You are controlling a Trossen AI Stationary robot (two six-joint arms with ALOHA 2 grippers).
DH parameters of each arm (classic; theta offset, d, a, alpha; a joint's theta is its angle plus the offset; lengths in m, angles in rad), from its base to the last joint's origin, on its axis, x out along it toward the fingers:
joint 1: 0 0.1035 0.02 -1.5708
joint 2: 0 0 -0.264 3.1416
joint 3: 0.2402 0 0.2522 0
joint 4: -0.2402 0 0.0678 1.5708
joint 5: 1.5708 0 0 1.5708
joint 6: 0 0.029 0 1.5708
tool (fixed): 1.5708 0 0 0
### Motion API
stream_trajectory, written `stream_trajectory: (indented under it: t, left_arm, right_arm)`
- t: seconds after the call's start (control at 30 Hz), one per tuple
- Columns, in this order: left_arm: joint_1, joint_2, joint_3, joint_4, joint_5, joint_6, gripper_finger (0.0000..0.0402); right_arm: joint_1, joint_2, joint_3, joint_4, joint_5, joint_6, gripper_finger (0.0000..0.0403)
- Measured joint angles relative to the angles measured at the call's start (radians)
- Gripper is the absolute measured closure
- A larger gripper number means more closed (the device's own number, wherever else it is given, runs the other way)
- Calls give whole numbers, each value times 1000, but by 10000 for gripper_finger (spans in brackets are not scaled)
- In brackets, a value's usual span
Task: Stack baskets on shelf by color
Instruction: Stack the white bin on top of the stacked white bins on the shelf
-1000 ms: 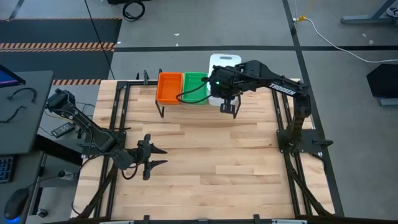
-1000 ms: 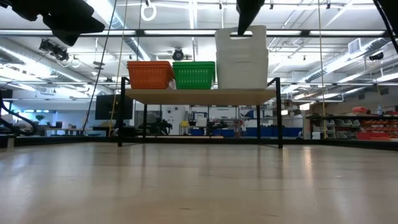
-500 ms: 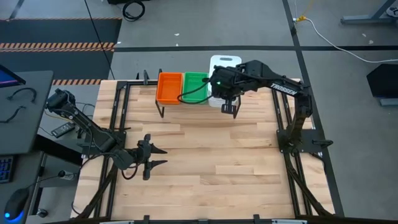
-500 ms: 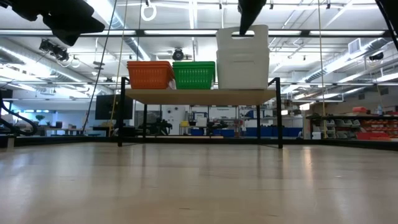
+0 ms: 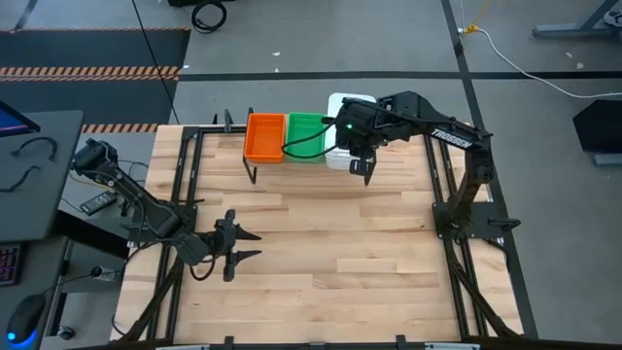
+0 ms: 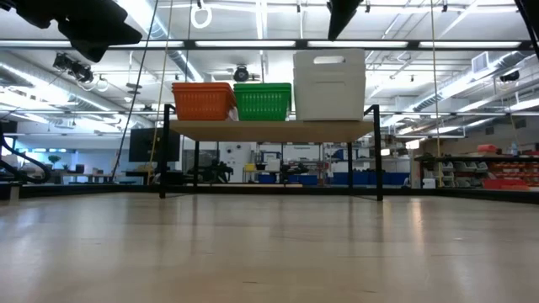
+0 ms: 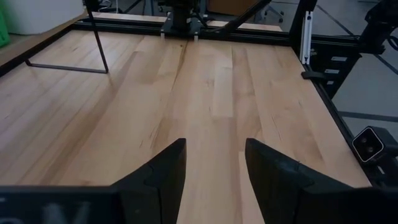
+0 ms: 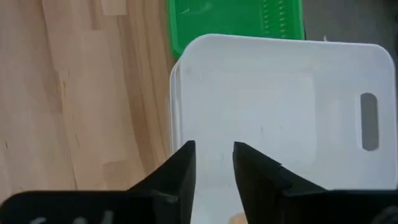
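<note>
Wooden shelf (image 6: 269, 128) holds orange, green and white baskets (image 6: 328, 84).

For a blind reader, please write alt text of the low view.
A shelf holds orange baskets, green baskets and taller white baskets in a row. The right gripper hangs just above the white ones, holding nothing.

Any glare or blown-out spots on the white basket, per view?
Right wrist view: white basket bright but not washed out, rim and handle slot read clearly. Low view: its front is flat white against bright ceiling lights. High view: mostly hidden under the right gripper.
</note>
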Motion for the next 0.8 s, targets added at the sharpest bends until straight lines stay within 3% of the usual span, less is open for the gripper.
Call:
stream_trajectory:
  t: [0.13,0.27,0.43,0.63,0.8]
  left_arm:
    - [0,0,0,0,0,1,230]
    - [1,0,0,0,0,3,230]
    - [2,0,0,0,0,3,230]
    - [2,0,0,0,0,3,230]
    - [0,0,0,0,0,3,230]
  right_arm:
    - [6,-7,0,0,-11,50,281]
    - [55,-8,-2,2,-96,107,279]
    - [150,-6,-91,7,-116,130,281]
    - [206,-5,-252,30,-79,170,281]
    - [209,-5,-371,32,28,227,282]
